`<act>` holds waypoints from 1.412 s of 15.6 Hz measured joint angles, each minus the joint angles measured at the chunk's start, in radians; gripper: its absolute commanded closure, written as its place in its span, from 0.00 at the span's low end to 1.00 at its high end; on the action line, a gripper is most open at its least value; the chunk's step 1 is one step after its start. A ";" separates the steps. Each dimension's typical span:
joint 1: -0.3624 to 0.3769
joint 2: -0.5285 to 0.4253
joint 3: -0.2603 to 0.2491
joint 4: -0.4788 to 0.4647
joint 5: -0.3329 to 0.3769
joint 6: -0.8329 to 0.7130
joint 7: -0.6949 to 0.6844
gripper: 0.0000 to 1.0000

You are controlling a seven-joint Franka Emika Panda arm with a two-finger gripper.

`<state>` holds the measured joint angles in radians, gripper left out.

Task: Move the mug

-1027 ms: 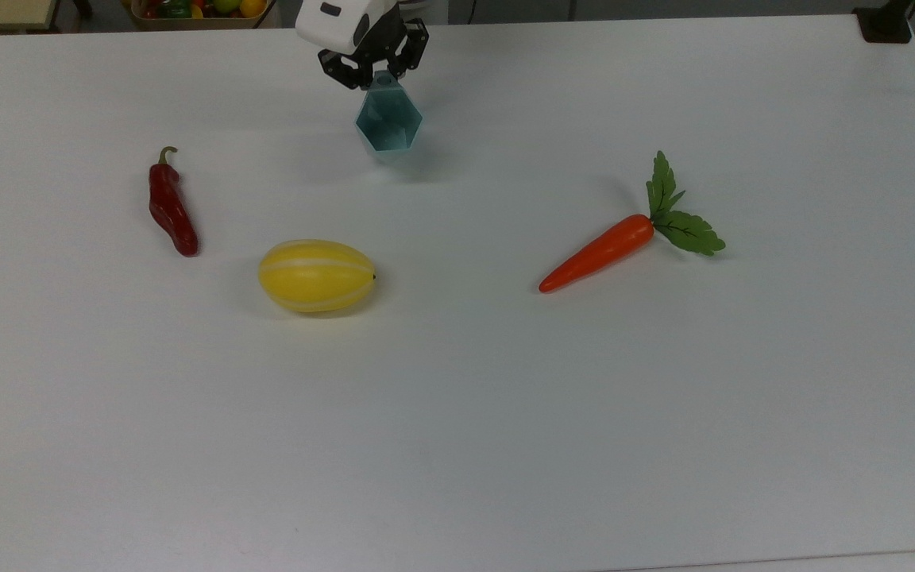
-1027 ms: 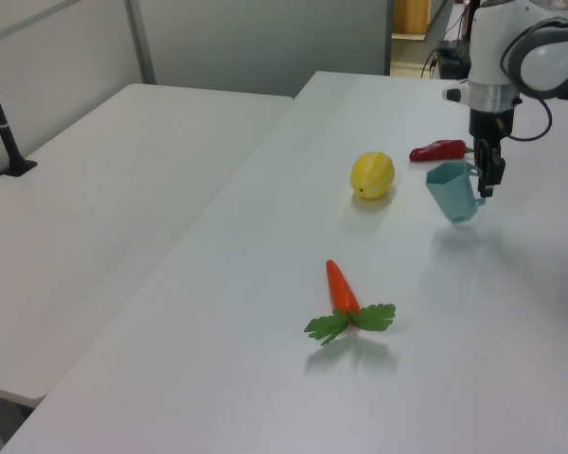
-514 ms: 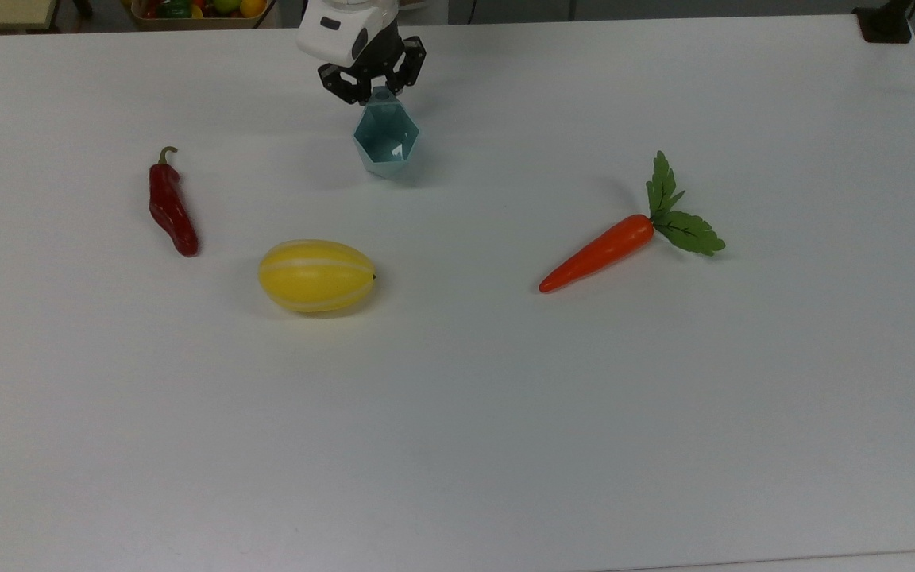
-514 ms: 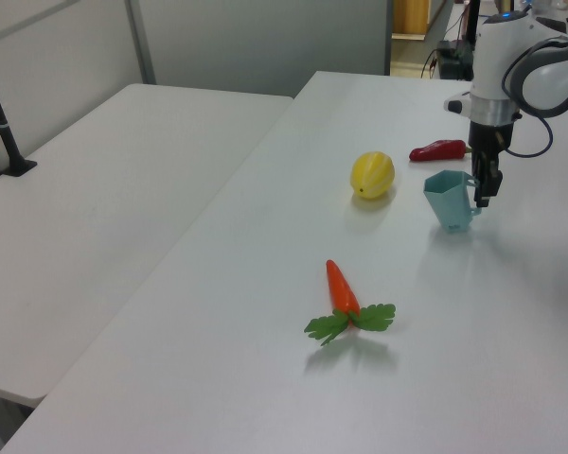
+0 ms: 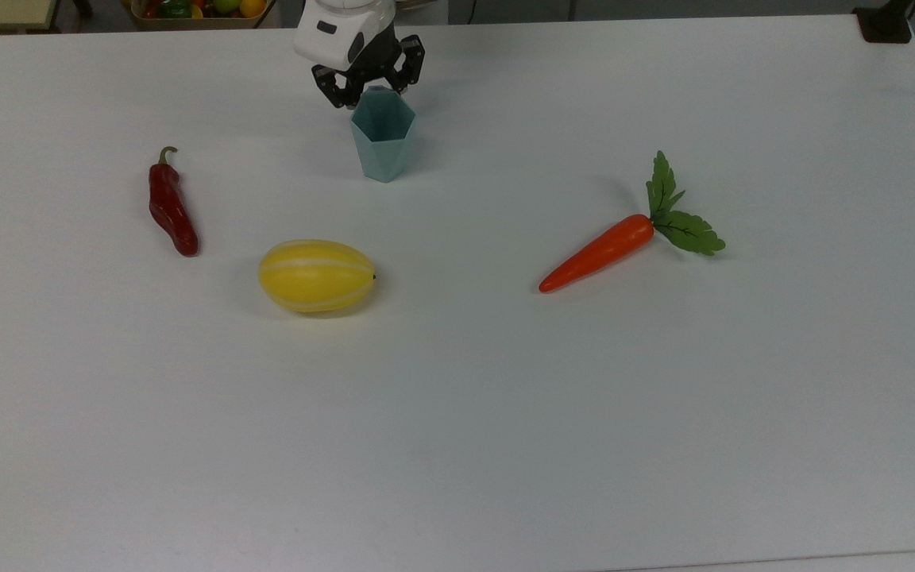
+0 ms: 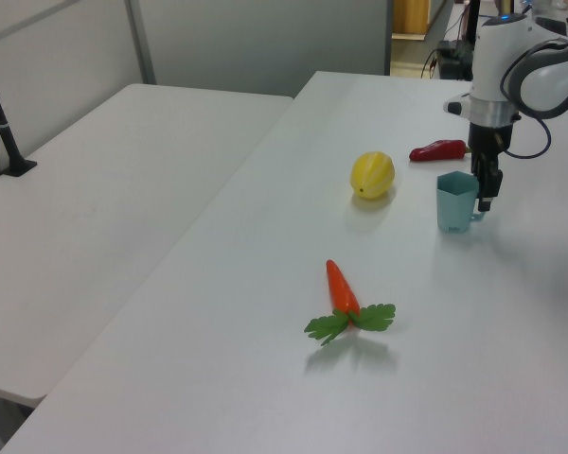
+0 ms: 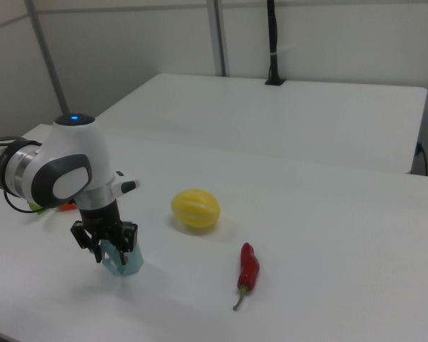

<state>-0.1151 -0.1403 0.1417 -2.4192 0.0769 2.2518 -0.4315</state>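
Now: mug [image 5: 383, 143] upright on table [image 5: 505, 397], near far edge in top view | gripper [image 5: 368, 86] at its handle side, opening to release handle | melon [image 5: 316, 276], chili [image 5: 171, 208], carrot [image 5: 600, 251] well apart from it

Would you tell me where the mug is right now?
In the top view the mug stands upright near the table's far edge, at the hand, beyond the melon.
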 measured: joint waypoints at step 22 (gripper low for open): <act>0.004 -0.036 0.004 0.652 0.005 -0.652 0.492 0.00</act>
<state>-0.1109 -0.1759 0.1453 -1.7673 0.0815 1.5996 0.0602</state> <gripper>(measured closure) 0.000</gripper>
